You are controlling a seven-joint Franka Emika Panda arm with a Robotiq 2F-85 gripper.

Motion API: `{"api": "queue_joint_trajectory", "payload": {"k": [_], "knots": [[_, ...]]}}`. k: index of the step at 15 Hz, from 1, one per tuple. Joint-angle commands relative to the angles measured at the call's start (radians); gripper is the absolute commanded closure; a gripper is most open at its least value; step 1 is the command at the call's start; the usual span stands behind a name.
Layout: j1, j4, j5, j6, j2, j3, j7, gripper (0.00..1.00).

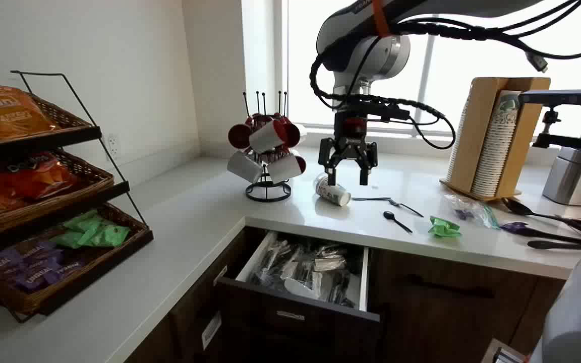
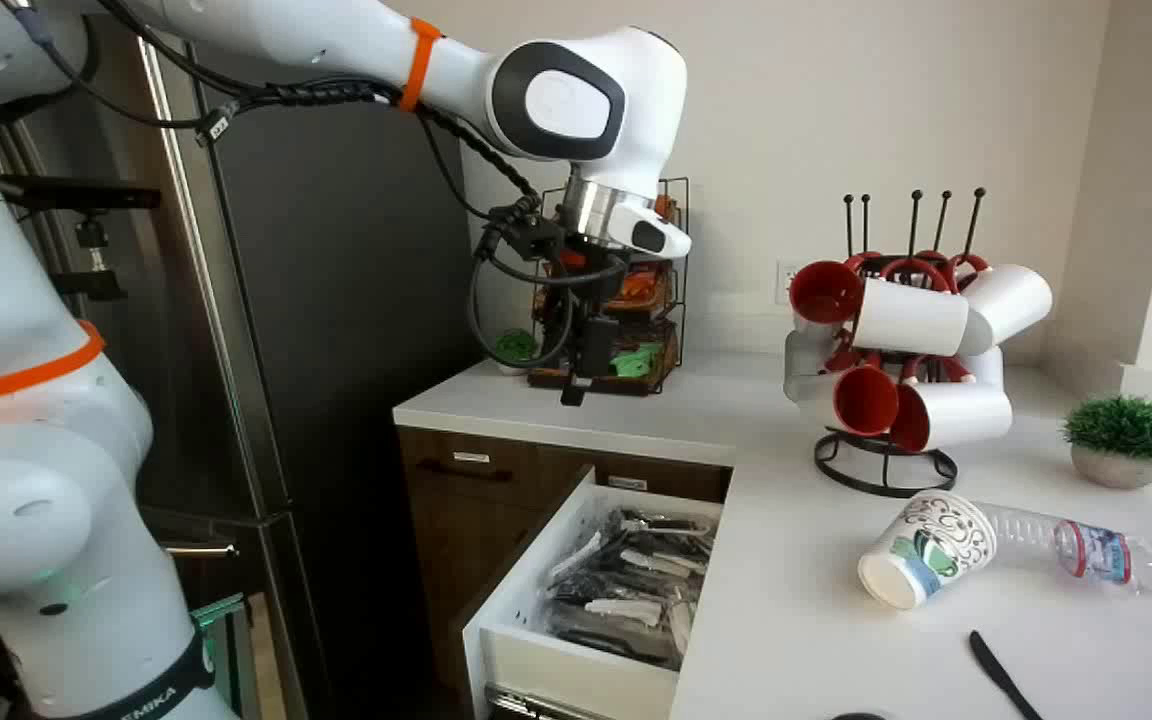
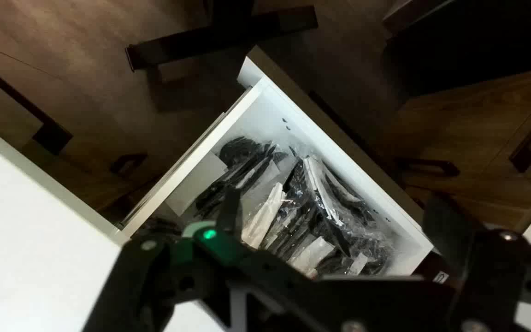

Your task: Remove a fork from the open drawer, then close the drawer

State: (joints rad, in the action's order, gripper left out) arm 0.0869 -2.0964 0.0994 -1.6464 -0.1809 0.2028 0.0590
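**Slick wrapped cutlery point(image 3: 314, 184) in an open drawer point(image 2: 566, 675)**

The gripper point(image 1: 348, 176) hangs above the drawer, well apart from it, its jaws wide with nothing between them. By the task, the fork should be among the jumbled pieces inside the drawer, yet no single one can be told apart for certain. It is likely light and stiff, probably plastic, with tines that could snap. The loose clear wrapping point(image 3: 374, 240) looks slippery and may slide or drag neighbours along. A firm pinch across the fork's handle seems the safest hold, away from the drawer's sides. The drawer itself should be rigid and heavier, running on its slide point(image 2: 536, 702); a push at the middle of its dark front point(image 1: 305, 333) ought to close it without any grasp.
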Motion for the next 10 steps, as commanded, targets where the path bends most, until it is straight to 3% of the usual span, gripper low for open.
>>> {"api": "queue_joint_trajectory", "payload": {"k": [1,6,10], "knots": [[0.019,0.002,0.003,0.003,0.002,-0.017,0.003,0.0],[0.019,0.002,0.003,0.003,0.002,-0.017,0.003,0.0],[0.007,0.006,0.096,-0.038,0.089,-0.041,-0.108,0.0]]}}
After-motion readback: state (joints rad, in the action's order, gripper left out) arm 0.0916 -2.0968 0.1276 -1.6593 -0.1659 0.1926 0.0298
